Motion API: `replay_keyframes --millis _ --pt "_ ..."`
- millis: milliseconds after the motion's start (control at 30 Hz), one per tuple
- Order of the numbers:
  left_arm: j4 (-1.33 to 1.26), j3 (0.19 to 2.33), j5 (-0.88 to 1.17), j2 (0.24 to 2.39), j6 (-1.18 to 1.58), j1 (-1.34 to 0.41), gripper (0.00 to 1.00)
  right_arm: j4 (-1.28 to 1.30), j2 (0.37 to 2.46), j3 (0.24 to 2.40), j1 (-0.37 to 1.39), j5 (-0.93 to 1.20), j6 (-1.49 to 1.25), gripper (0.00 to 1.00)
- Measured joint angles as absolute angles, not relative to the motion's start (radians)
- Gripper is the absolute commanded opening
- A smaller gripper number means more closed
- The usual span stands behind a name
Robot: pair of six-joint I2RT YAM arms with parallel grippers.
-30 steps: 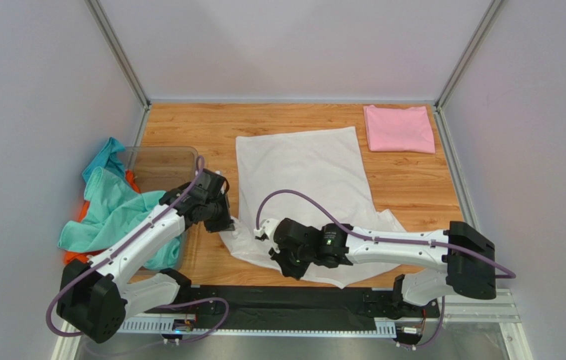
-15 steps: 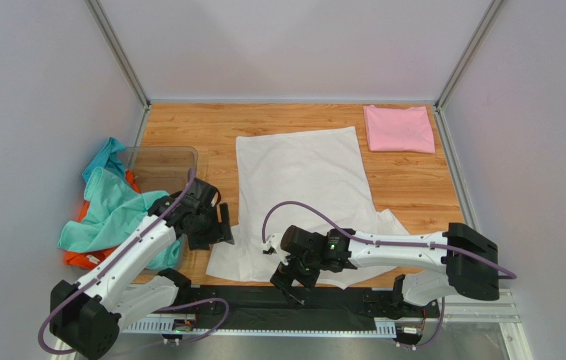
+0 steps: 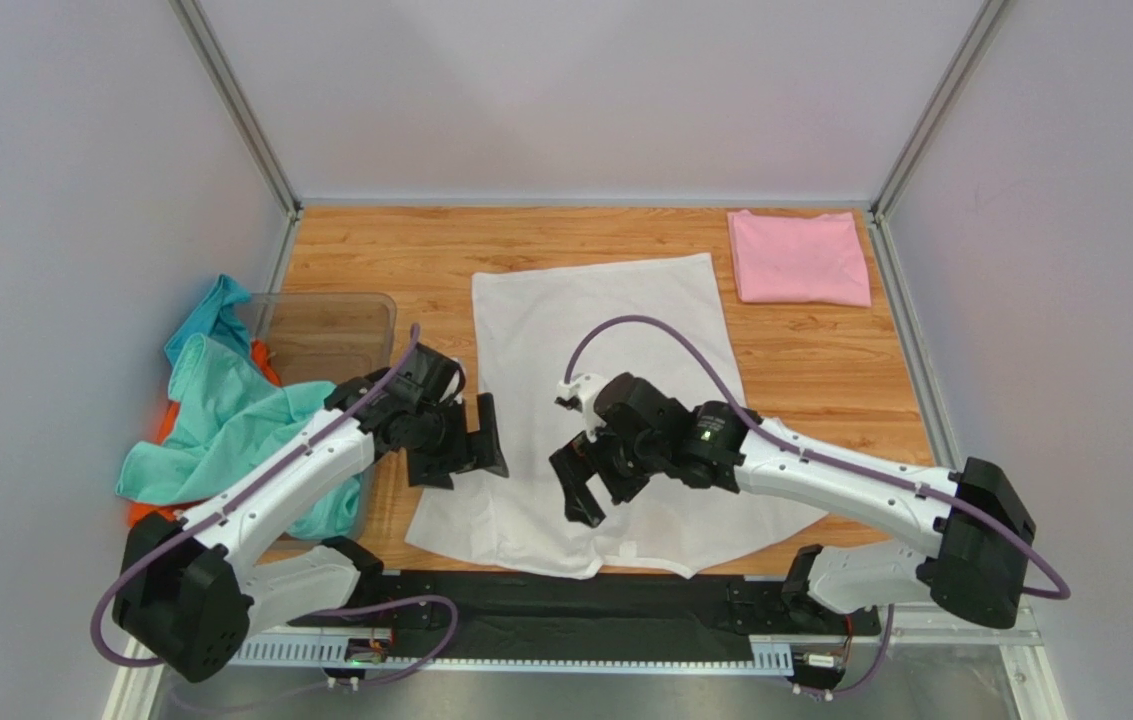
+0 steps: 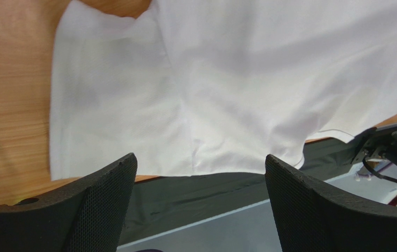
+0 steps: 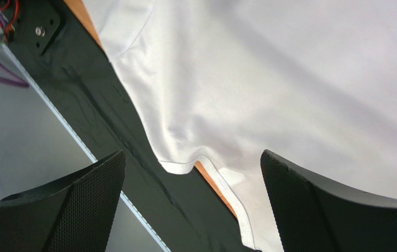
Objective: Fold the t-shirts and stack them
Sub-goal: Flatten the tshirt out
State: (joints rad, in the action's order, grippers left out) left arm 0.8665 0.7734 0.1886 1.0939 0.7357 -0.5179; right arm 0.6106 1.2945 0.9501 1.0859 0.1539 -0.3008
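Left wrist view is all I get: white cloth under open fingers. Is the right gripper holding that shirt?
Observer: No. The right gripper is open over the white shirt and grips nothing.
Operator: Is any shirt already folded?
Observer: Yes, a pink shirt lies folded at the far right corner of the table.
Operator: What is not yet folded, besides the white one?
Observer: A teal shirt and an orange shirt lie crumpled at the clear bin on the left.
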Motion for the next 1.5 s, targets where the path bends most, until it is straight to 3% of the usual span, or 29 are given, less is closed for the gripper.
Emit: replay_keyframes --millis 267,467,1167,1333,1500 --pt "0.703 0.690 0.265 1.205 0.743 -0.535 0.97 0.625 1.365 0.950 0.759 0.149 -0.373 1.00" --pt "0.673 0.628 0.248 1.291 0.738 -0.535 0.98 0.620 1.480 0.937 0.622 0.150 -0.390 1.00" --pt "0.714 0.801 0.141 1.438 0.677 -0.419 0.97 0.623 1.425 0.798 0.451 0.185 -0.373 1.00" --pt "0.735 0.850 0.153 1.383 0.685 -0.453 0.98 0.649 1.442 0.917 0.440 0.162 -0.361 1.00" --pt "0.736 0.861 0.173 1.295 0.737 -0.586 0.99 0.630 1.599 1.131 0.383 0.121 -0.358 1.00"
